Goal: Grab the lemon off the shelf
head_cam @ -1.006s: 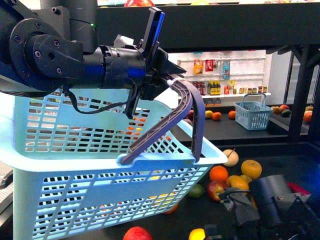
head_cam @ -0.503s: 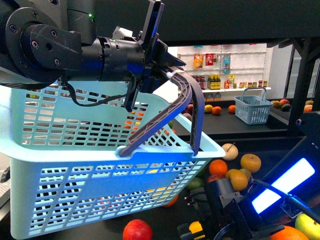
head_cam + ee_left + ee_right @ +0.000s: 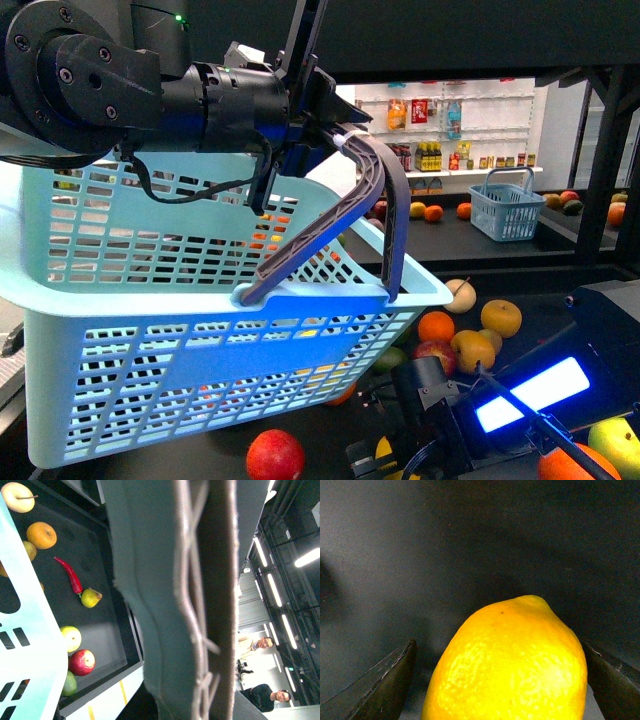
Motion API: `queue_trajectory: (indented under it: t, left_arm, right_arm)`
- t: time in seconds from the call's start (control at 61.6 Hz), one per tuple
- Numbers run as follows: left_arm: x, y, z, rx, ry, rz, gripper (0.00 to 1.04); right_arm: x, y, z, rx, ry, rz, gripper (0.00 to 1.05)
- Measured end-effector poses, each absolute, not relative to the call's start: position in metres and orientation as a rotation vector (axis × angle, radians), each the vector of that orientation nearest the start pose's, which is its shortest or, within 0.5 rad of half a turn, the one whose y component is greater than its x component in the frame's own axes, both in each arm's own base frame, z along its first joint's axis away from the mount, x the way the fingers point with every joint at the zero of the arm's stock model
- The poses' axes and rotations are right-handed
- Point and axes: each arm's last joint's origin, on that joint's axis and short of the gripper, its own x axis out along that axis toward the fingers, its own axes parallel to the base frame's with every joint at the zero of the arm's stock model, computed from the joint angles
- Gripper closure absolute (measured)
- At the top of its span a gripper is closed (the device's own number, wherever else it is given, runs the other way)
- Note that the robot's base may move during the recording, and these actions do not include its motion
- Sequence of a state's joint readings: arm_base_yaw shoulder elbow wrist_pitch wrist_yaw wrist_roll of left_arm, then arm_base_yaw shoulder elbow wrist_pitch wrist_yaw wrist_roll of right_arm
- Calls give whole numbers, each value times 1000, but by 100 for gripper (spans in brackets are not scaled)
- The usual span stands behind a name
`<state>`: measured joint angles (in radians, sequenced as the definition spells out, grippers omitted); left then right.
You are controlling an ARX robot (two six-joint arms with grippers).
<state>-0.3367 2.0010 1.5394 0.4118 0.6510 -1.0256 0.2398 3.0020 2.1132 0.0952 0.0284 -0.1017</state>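
On the shelf (image 3: 470, 530), right jaws gape around lemon (image 3: 510, 665); left jaws clamp basket handle (image 3: 396, 235).

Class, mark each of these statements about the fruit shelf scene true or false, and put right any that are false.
1. The left gripper grips the grey handle of the large light blue plastic basket. True.
2. The yellow lemon lies inside that basket. False: it is out on the black shelf tray, between the fingers of the right gripper.
3. The right gripper is clamped shut on the lemon. False: its fingers stand open on either side, with a gap showing beside the fruit.
4. A red chilli pepper lies on the tray. True.
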Motion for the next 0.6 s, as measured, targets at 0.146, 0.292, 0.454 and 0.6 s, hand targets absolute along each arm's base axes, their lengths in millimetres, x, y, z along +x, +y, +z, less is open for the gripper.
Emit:
queue_trajectory:
  t: [0.146, 0.292, 0.454, 0.6]
  left_arm:
    - [435, -171, 284, -946, 551, -871, 97]
    - [435, -171, 284, -946, 552, -871, 97]
    - [435, -171, 284, -946, 552, -871, 97]
    - [435, -171, 284, -946, 552, -871, 97]
  right_arm:
    - [535, 130, -81, -201, 789, 246, 26]
    - [535, 130, -82, -201, 793, 250, 33]
    - [530, 122, -78, -187, 809, 232, 33]
    - [525, 100, -61, -138, 797, 188, 33]
